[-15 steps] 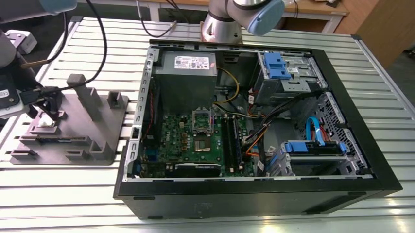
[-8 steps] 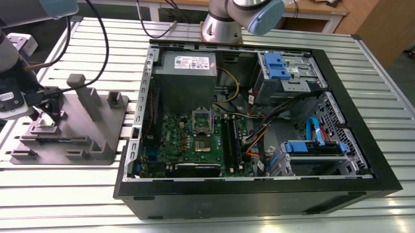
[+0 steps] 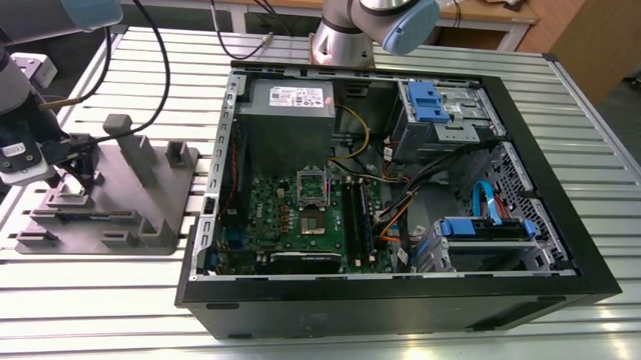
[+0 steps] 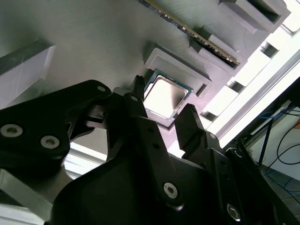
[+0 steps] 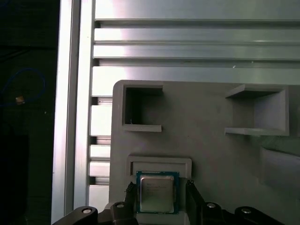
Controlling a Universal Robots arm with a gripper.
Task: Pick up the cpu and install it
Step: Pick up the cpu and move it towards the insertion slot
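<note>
Silvery-grey cpu (image 5: 157, 192), seated flat in a shallow recess of the grey fixture (image 5: 211, 122), evidently to hold it square for pickup; fixture near the worktop (image 3: 120, 300) edge; end effector (image 5: 159, 190) open, fingers (image 5: 192, 197) straddling the chip, unclamped.

**One wide eye, two up close**

The exterior view looks steeply down across the slatted table (image 3: 90, 300), with the open computer case (image 3: 401, 311) central and the grey fixture (image 3: 130, 232) at the exterior view's left. Both wrist views sit tight over that fixture, the first square-on and the second slanting, sharing the cpu (image 5: 157, 192) (image 4: 164, 96).
</note>
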